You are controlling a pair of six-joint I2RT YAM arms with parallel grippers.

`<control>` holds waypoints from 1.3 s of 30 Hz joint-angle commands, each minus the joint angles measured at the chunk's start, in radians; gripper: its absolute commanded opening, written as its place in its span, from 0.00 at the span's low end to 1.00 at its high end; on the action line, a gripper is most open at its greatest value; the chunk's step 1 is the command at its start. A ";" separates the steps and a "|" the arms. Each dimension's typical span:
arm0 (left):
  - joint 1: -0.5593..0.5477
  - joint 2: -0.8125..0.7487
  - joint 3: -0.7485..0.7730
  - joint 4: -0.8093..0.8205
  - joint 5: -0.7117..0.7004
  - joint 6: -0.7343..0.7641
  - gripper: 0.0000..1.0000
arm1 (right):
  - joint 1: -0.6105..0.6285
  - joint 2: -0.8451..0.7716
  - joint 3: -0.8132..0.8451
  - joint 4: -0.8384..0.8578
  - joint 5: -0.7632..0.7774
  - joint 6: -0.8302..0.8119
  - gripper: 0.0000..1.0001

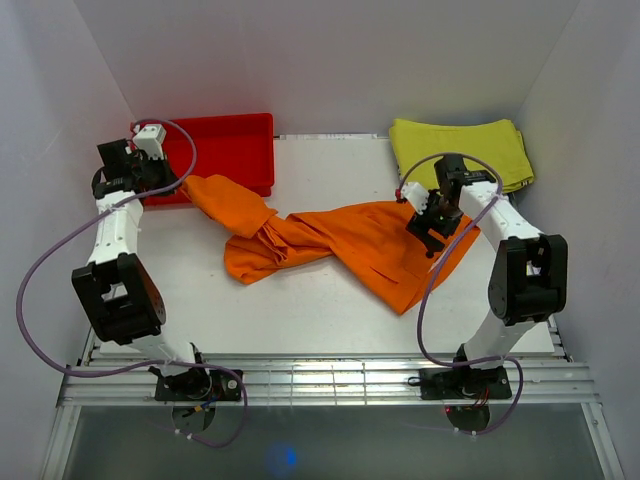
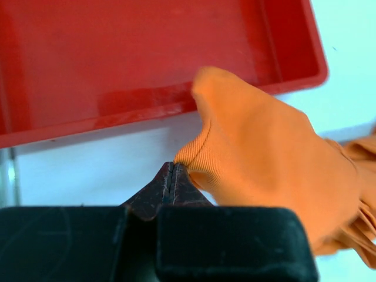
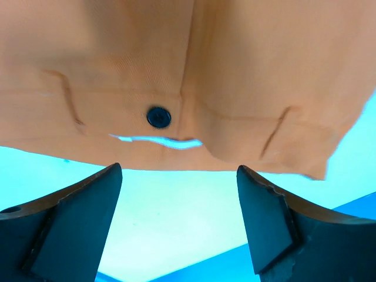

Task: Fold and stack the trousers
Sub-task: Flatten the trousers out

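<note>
Trousers (image 1: 360, 240) pinched in left hand (image 2: 171, 170); right hand (image 3: 179, 194) agape

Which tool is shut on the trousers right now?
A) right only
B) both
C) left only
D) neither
C. The left wrist view shows the left tool closed on a ribbed edge of the trousers, while the right tool stands open with the fabric ahead of its fingers and nothing between them.
</note>
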 commanded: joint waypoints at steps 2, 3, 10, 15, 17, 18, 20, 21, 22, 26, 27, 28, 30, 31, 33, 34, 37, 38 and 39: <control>-0.022 -0.131 -0.081 -0.014 0.150 -0.005 0.00 | 0.059 -0.098 0.134 -0.241 -0.269 0.023 0.84; -0.022 -0.150 -0.104 -0.014 0.167 0.007 0.00 | 0.076 -0.107 0.126 -0.247 -0.293 0.041 0.84; -0.022 -0.317 -0.241 -0.009 0.421 0.078 0.00 | 0.247 -0.150 -0.056 -0.145 -0.419 0.187 0.88; -0.022 -0.316 -0.150 -0.210 0.608 0.281 0.00 | 0.380 -0.107 -0.162 0.007 -0.353 0.277 0.93; -0.026 -0.311 -0.096 -0.380 0.721 0.451 0.00 | 0.405 -0.068 -0.184 0.078 -0.295 0.312 0.94; -0.037 -0.311 -0.080 -0.506 0.740 0.519 0.00 | 0.408 -0.052 -0.189 0.096 -0.278 0.322 0.95; -0.084 -0.306 -0.044 -0.652 0.748 0.766 0.00 | 0.409 0.000 -0.195 0.150 -0.224 0.351 0.94; -0.107 -0.302 -0.034 -0.834 0.742 0.873 0.00 | 0.409 0.015 -0.195 0.157 -0.212 0.355 0.84; -0.130 -0.291 -0.021 -0.921 0.725 0.979 0.00 | 0.408 0.037 -0.193 0.167 -0.189 0.362 0.74; -0.347 -0.402 -0.146 -0.968 0.593 1.108 0.00 | 0.383 0.037 -0.173 0.178 -0.179 0.357 0.27; -0.388 -0.433 -0.185 -0.965 0.534 1.201 0.00 | 0.371 0.032 -0.149 0.174 -0.185 0.351 0.08; -0.429 -0.458 -0.220 -0.965 0.506 1.243 0.00 | 0.341 0.028 -0.132 0.171 -0.208 0.346 0.08; -0.541 -0.483 -0.297 -0.963 0.468 1.294 0.00 | 0.308 0.031 -0.094 0.138 -0.245 0.330 0.08; -0.567 -0.480 -0.309 -0.946 0.464 1.297 0.00 | 0.282 0.041 -0.051 0.125 -0.270 0.317 0.08; -0.639 -0.445 -0.323 -0.933 0.470 1.293 0.00 | 0.262 0.060 -0.014 0.086 -0.288 0.306 0.08; -0.670 -0.432 -0.328 -0.932 0.458 1.297 0.00 | 0.244 0.075 0.024 0.075 -0.299 0.302 0.08; -0.804 -0.400 -0.387 -0.907 0.394 1.317 0.00 | 0.215 0.078 0.067 0.056 -0.328 0.311 0.08; -0.868 -0.400 -0.412 -0.894 0.371 1.325 0.00 | 0.207 0.074 0.074 0.056 -0.333 0.313 0.08; -0.899 -0.401 -0.440 -0.858 0.345 1.326 0.00 | 0.202 0.068 0.078 0.055 -0.334 0.313 0.08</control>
